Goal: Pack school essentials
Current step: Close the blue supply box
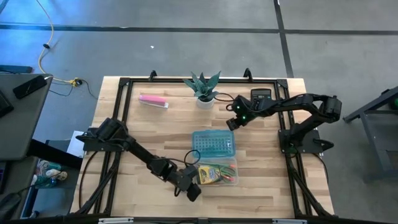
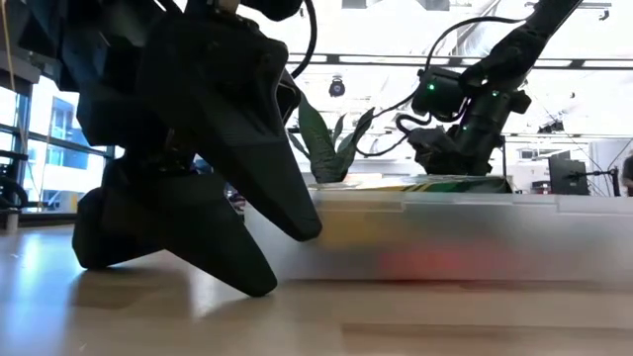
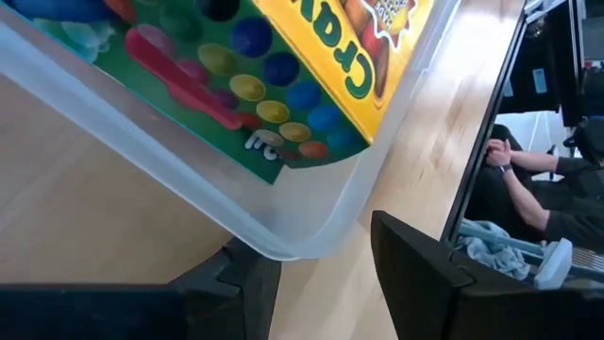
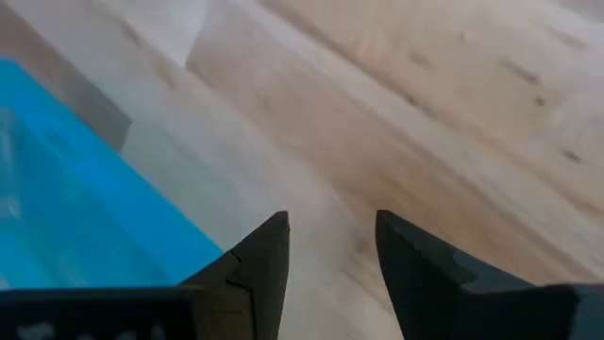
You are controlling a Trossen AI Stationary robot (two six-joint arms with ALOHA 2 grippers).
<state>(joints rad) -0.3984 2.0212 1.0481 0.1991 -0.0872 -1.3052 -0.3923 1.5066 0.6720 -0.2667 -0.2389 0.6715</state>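
Clear plastic case (image 1: 217,173) lies near the table's (image 1: 155,130) front edge, long axis parallel to that edge, just in front of its blue lid (image 1: 213,144). Inside: a yellow-green crayon box (image 1: 212,173) lying flat along the case, its green side printed with coloured dots (image 3: 236,90); other contents blur together.

Left gripper (image 1: 191,188) sits low at the case's front-left corner, fingers parted with the rounded corner between them, contact unclear.

Right gripper (image 1: 232,123) hovers past the lid's back-right corner, fingers narrowly apart, empty. The calculator (image 1: 260,95) is partly hidden by the arm.
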